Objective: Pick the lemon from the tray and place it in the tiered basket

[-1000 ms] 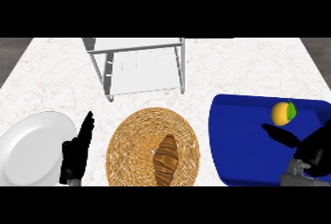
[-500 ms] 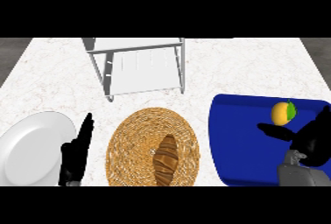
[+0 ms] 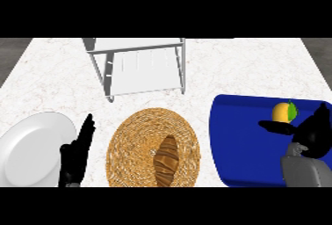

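A yellow lemon (image 3: 283,111) with a green leaf lies on the blue tray (image 3: 246,140) at the right. My right hand (image 3: 310,132) hovers over the tray just below the lemon, thumb stretched left and fingers spread open, holding nothing. The white wire tiered basket (image 3: 139,68) stands at the back, left of centre. At the lower left my left hand (image 3: 77,151) rests open, fingers pointing up, beside a white plate.
A round woven placemat with a croissant on it sits in the middle front, between the hands. The white plate (image 3: 29,147) lies at the far left. The counter top is pale marble.
My right hand has risen and moved a little left and up, closer to the lemon. The left hand has not moved.
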Available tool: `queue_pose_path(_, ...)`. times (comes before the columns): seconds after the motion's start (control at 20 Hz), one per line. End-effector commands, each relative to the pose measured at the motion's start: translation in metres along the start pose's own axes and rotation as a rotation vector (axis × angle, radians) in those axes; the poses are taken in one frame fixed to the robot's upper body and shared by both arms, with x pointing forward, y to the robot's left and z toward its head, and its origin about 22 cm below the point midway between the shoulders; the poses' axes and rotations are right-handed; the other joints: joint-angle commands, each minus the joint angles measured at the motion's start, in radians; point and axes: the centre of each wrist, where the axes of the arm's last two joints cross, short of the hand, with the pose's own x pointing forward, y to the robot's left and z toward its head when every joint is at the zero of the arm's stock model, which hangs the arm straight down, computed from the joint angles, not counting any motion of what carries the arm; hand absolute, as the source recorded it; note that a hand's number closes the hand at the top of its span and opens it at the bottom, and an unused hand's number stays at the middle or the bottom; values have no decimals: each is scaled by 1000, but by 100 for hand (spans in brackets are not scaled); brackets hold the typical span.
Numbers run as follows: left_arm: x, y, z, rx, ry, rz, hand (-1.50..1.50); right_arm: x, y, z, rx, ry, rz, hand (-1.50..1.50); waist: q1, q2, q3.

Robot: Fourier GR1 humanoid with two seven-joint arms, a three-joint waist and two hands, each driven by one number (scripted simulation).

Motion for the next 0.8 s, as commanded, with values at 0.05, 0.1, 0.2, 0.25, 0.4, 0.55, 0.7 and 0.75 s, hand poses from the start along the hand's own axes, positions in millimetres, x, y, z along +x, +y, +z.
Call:
queue_pose_path(0.05,-13,-5,-12,1,18,-19,0,-15,7,-8,40,19,-6,-150,-3,3,-2)
queue_pose_path(0.1,-6,19,-8,13,41,-2,0,-1,5,10,70,22,-13,-150,-2,2,-2)
queue_pose_path(0.2,-1,-5,-15,7,23,-6,0,-22,12,-27,67,53,-26,-150,-1,3,-2)
queue_pose_path(0.25,11,5,-12,3,28,-12,0,1,-5,-28,79,32,-21,-150,-1,2,-2)
queue_pose_path(0.4,2,-8,-5,18,20,-12,0,-8,6,-19,87,49,-6,-150,-1,2,-2)
queue_pose_path(0.55,-15,-4,8,9,26,-2,0,14,10,-17,116,44,6,-150,1,2,-2)
queue_pose_path(0.7,2,19,-9,3,12,-25,0,-12,24,-35,110,32,-20,-150,1,2,-2)
queue_pose_path(0.75,-6,15,-10,9,17,-4,0,-28,32,-38,112,29,-16,150,1,3,-2)
